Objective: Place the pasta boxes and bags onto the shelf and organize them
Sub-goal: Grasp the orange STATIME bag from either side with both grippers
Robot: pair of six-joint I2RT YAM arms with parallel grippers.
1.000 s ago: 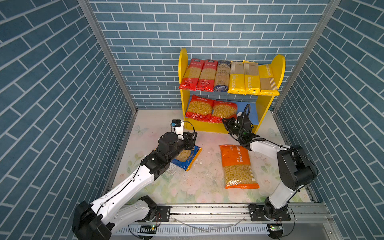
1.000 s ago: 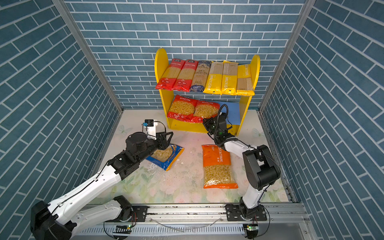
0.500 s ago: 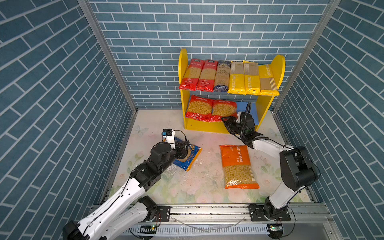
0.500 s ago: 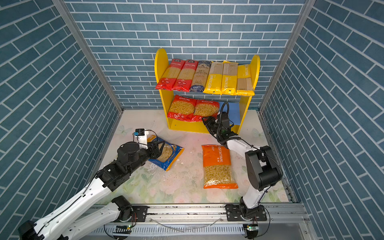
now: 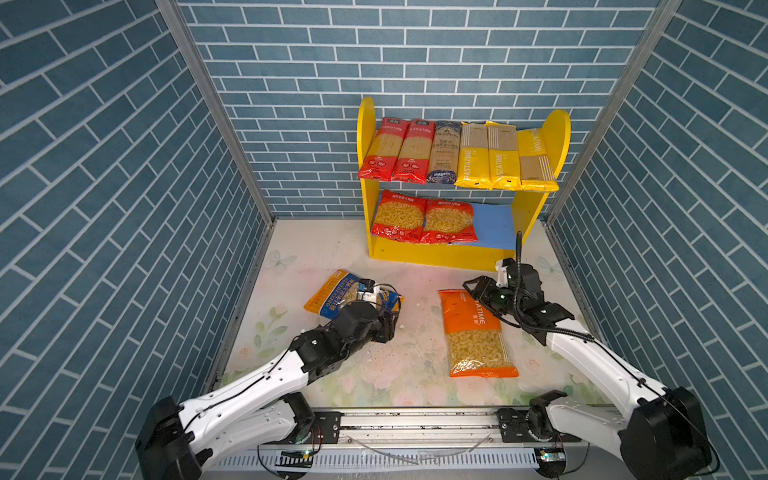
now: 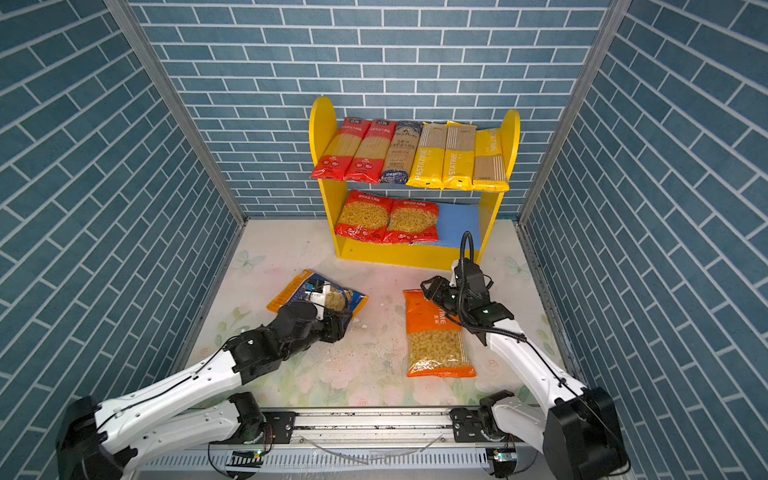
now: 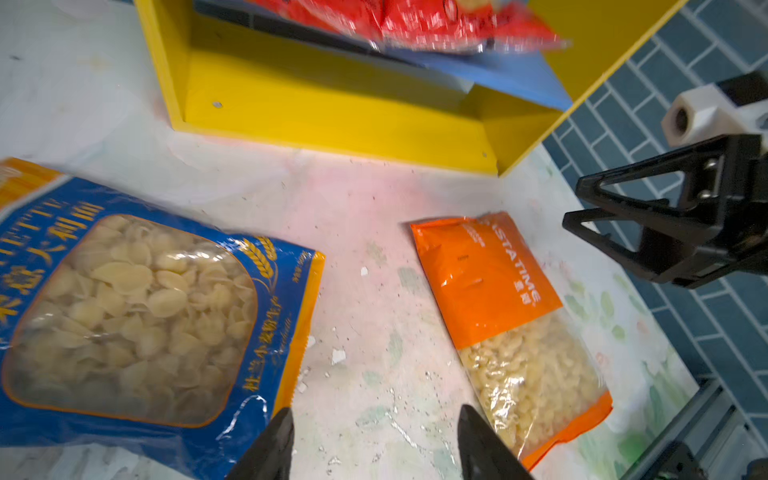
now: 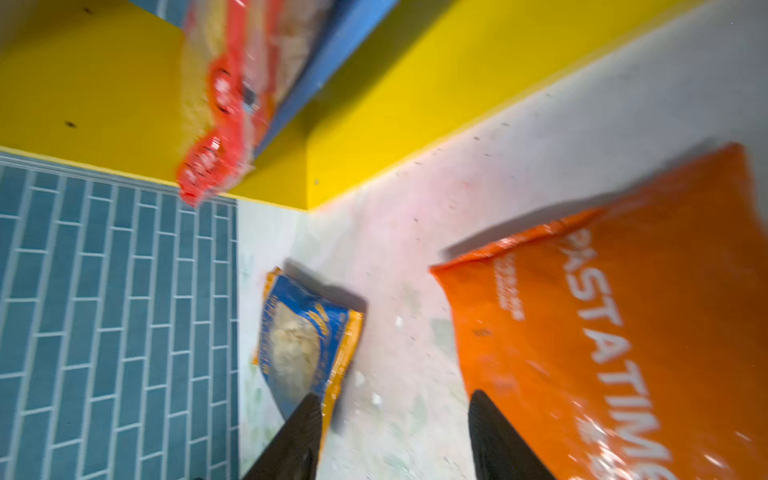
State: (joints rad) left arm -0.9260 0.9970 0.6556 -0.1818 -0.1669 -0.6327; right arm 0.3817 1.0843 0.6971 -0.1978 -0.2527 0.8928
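The shelf [image 5: 365,137] stands at the back, with several long spaghetti packs [image 5: 453,153] on its upper board and two red pasta bags [image 5: 424,218] on the left of its blue lower board. A blue bag [image 5: 330,291] [image 7: 124,311] lies on the floor to the left. My left gripper [image 5: 388,328] [image 7: 374,411] is open just off that bag's near corner, with only bare floor between its fingers. An orange PASTATIME bag [image 5: 473,336] [image 8: 644,332] lies on the floor to the right. My right gripper [image 5: 473,286] [image 8: 395,395] hangs open over its far end, holding nothing.
The right part of the blue lower board [image 5: 494,226] is bare. Blue brick walls [image 5: 124,208] close in the floral floor [image 5: 415,286] on three sides. A metal rail [image 5: 415,419] with the arm bases runs along the front. Small white crumbs lie between the two bags.
My right gripper has drawn back from the lower shelf to the orange bag's far end and has opened. My left arm has pulled back off the blue bag toward the front, its jaws wider.
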